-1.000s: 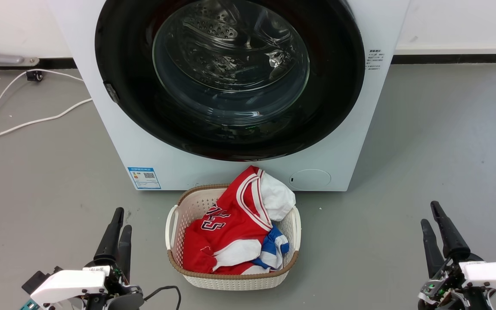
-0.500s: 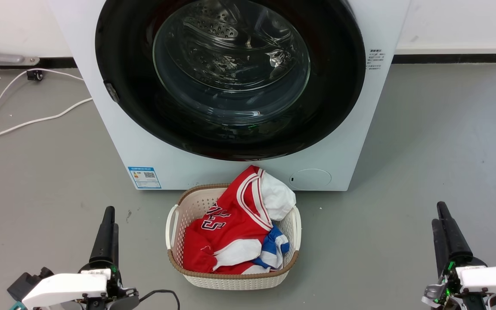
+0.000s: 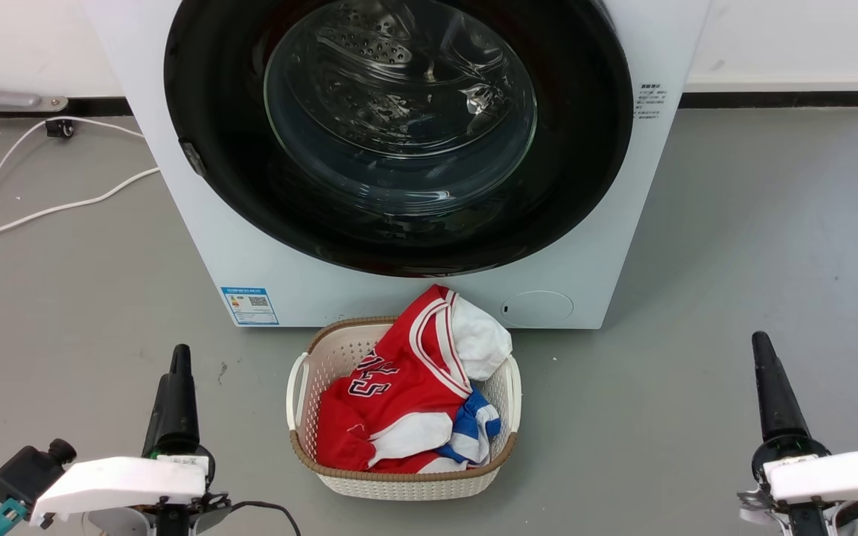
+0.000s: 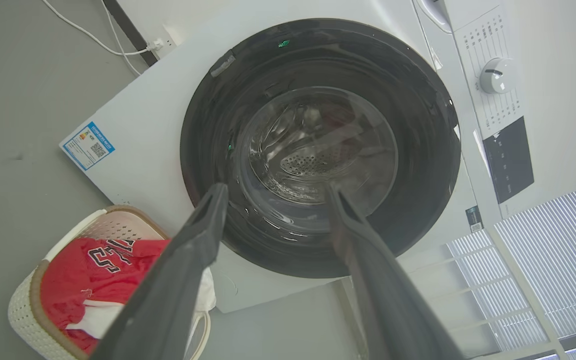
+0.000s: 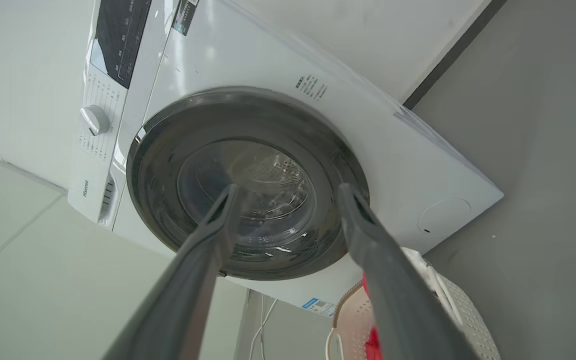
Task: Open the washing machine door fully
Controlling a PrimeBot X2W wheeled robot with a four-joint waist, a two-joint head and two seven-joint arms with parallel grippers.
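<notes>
Head view, quick count for you: one washing machine (image 3: 198,246) with one door (image 3: 399,126) at 12 o'clock. The black disc sits flat against the white front, so it's closed. One basket (image 3: 295,387) is on the floor (image 3: 734,246) just in front, at 6 o'clock from the door. Two grippers: left gripper (image 3: 178,357) at 7 o'clock, right gripper (image 3: 760,346) at 5 o'clock, both well apart from the machine and holding nothing. On the machine's front there's one blue sticker (image 3: 250,307) at 7 o'clock and one round cap (image 3: 537,308) at 5 o'clock. Two white cables (image 3: 49,212) cross the floor at 10 o'clock.

Basket has clothes in it: a red jersey (image 3: 392,387) on top, a white piece (image 3: 480,342) at its 1 o'clock and a blue-and-white striped bit (image 3: 474,428) at 4 o'clock. Anything under the jersey is hidden.

From the head each gripper is edge-on and looks like one finger. Both wrist views show the two fingers (image 4: 188,260) spread wide, with the door framed between them. The top of the door and machine is cut off in the head view. There's a small grey bit (image 3: 191,157) on the door rim at 9 o'clock, can't tell what it is. Jersey lettering is folded and unreadable.
</notes>
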